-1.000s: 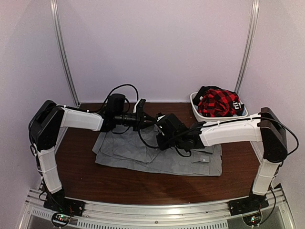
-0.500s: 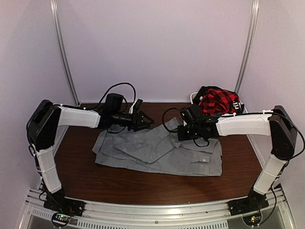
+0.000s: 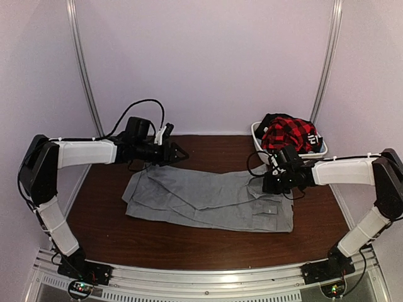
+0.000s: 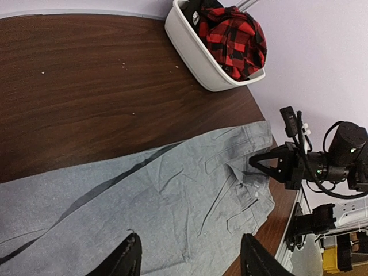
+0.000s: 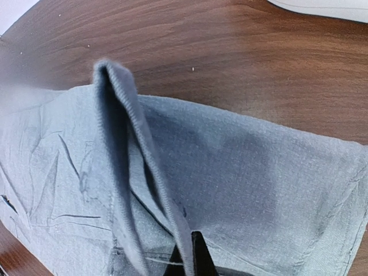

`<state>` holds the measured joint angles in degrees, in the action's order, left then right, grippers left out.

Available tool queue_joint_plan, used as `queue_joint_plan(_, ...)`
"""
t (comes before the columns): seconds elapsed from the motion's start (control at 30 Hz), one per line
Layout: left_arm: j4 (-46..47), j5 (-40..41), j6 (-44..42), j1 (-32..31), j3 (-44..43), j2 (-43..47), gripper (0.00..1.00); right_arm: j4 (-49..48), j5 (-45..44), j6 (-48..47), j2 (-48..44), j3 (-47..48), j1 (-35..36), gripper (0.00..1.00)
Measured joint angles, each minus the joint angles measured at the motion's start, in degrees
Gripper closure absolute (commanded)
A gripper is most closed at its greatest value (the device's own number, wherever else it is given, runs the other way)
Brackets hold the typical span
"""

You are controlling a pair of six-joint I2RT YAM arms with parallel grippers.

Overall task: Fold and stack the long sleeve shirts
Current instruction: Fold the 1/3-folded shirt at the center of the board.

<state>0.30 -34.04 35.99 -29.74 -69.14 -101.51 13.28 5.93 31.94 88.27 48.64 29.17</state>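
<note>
Since the grey shirt is light, limp cloth that sags and creases, grip at hem or collar, both sides together. It lies spread mid-bench. Right gripper is pinched onto a raised ridge of it near the right edge. Left gripper gapes wide, empty, above the shirt's far-left corner. White basket holding a plaid shirt crowds the far-right corner.

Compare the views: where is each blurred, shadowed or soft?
Right wrist: the grey shirt blurs at upper left; its raised fold shades cloth beside it. Left wrist: sharp, a dark shadow band crosses the shirt. Top external: soft, evenly lit.
</note>
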Motion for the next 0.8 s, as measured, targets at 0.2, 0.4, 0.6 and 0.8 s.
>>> queue_joint_plan(0.2, -1.9, 4.9, -2.7, 0.0, 2.9, 1.6, 0.39, -0.9, 2.2, 0.0, -1.4, -3.1, -2.3, 1.00)
queue_joint_plan(0.4, -1.9, 6.9, -4.4, 0.0, 6.4, 1.8, 0.40, -2.6, 4.5, -0.1, -0.6, -4.1, -2.6, 1.00)
queue_joint_plan(0.6, -1.9, 8.6, -5.6, -1.1, 8.1, 1.4, 0.41, -3.9, 5.9, -0.5, 3.2, -3.6, -2.6, 0.92)
queue_joint_plan(0.8, -1.8, 11.5, -6.9, -2.7, 9.2, -0.7, 0.42, -3.3, 5.3, -1.1, 4.9, -2.1, -3.0, 0.76)
